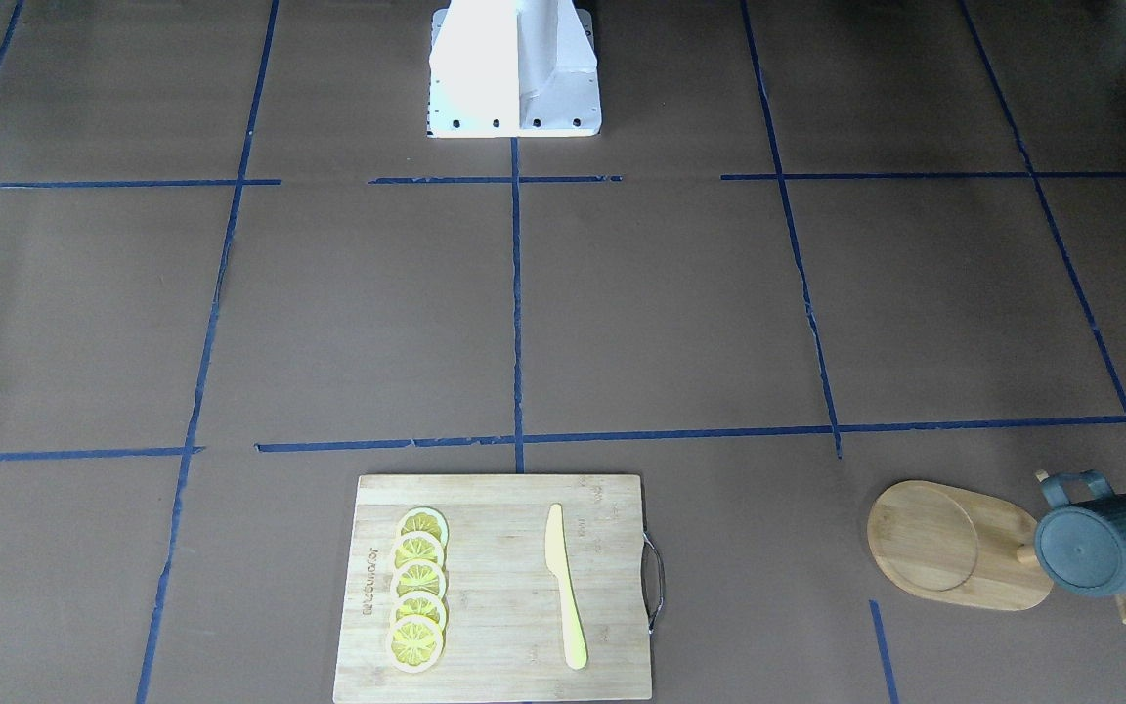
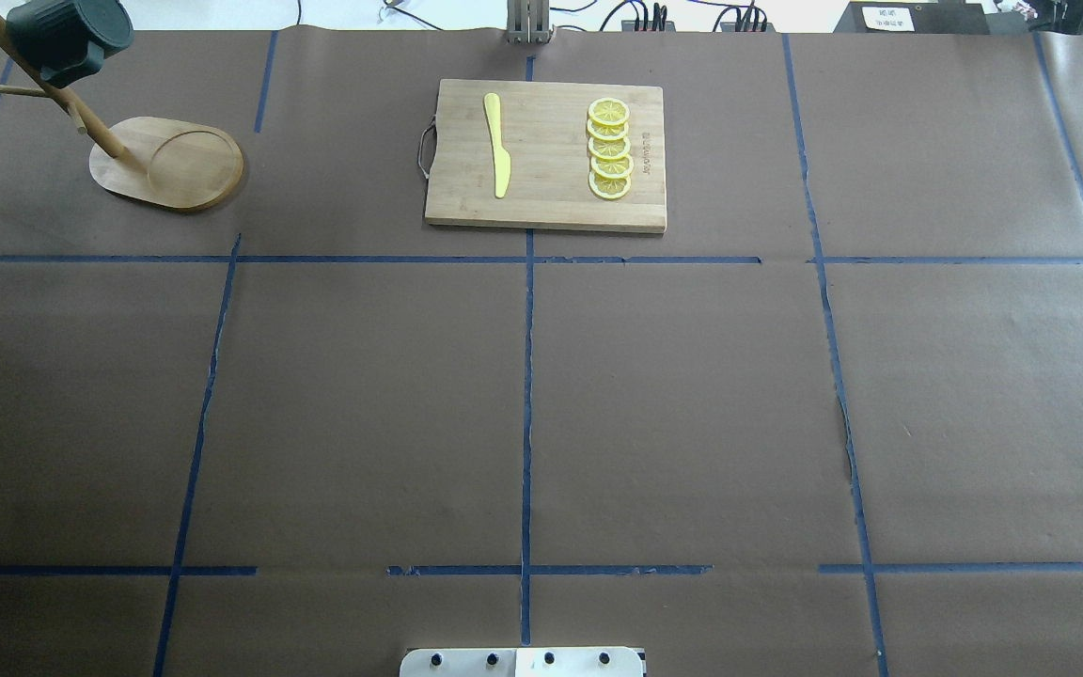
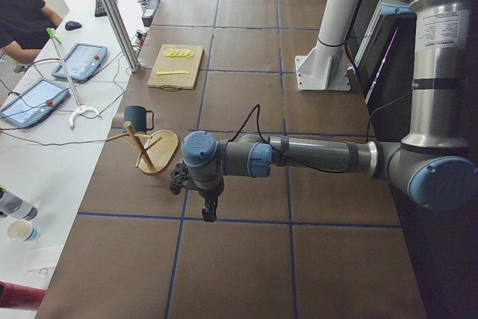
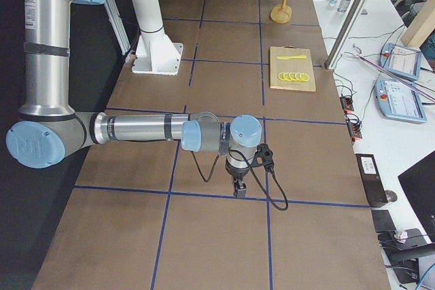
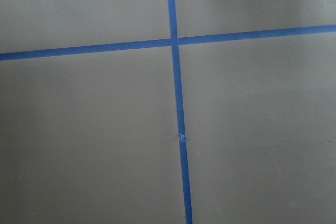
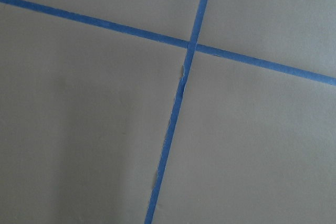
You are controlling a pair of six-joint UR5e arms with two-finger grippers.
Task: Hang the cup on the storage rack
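The dark blue-grey cup hangs on a peg of the bamboo storage rack at the table's far left corner. The cup and the rack also show in the front-facing view, the cup with its handle up. The left gripper points down over bare table, well short of the rack and cup. The right gripper points down far from the rack. I cannot tell whether either is open or shut. Both wrist views show only brown paper and blue tape.
A bamboo cutting board with a metal handle lies at the far middle, with several lemon slices and a yellow knife on it. The robot's white base stands at the near edge. An operator and tablets sit beyond the table.
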